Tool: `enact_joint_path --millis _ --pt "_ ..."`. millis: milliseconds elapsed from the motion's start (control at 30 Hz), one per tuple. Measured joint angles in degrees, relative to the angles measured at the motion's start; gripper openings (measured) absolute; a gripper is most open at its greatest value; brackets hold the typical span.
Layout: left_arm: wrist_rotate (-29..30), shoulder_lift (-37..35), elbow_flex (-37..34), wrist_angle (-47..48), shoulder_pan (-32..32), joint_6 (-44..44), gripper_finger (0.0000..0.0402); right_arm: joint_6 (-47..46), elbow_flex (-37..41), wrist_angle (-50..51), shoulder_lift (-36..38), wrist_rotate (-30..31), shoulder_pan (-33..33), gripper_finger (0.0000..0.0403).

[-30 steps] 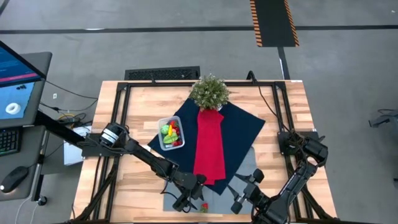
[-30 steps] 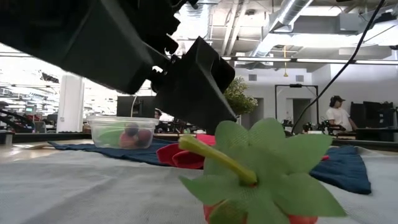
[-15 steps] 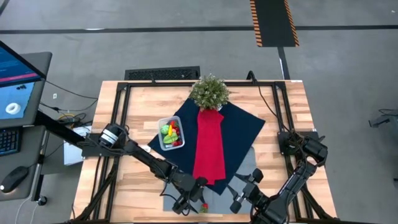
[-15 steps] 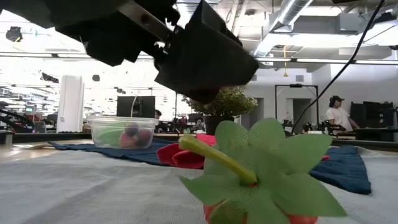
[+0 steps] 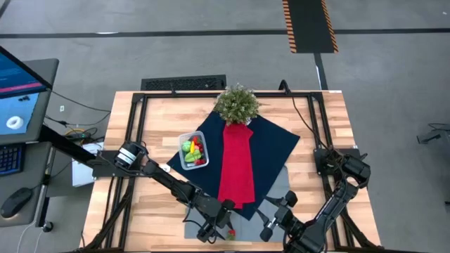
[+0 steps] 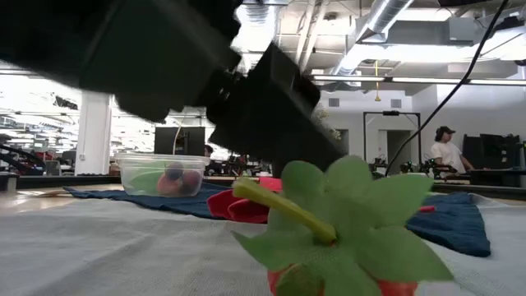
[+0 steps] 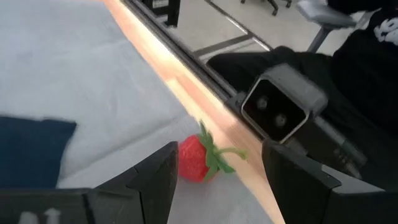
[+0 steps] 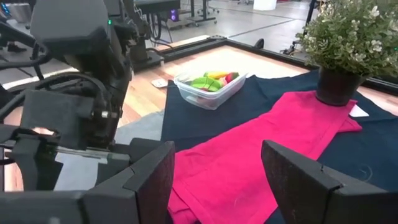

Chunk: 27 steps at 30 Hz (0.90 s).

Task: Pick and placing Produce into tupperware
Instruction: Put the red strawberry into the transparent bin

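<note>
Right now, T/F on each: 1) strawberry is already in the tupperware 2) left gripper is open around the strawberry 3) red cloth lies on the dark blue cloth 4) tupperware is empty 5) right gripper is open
1) False. The strawberry lies on the grey mat near the table's front edge, outside the tupperware.
2) True. The left gripper is open, fingers either side of the strawberry, not closed on it.
3) True. The red cloth lies on the dark blue cloth.
4) False. The tupperware already holds green, yellow and red produce.
5) True. The right gripper is open, holding nothing.
</note>
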<state>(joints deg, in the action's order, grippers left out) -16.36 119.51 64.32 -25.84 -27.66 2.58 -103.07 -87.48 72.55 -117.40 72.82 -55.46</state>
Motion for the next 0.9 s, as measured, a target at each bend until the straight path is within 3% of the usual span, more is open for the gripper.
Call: enact_joint_path --millis 633,900 --pt "-2.5 4.7 2.6 -0.7 0.0 1.1 0.0220 0.2 0.0 -0.6 0.0 -1.6 0.4 0.0265" --pt "-1.4 4.5 3.2 -1.0 0.0 0.4 0.0143 2.6 0.0 -2.1 0.0 -2.3 0.5 0.0265"
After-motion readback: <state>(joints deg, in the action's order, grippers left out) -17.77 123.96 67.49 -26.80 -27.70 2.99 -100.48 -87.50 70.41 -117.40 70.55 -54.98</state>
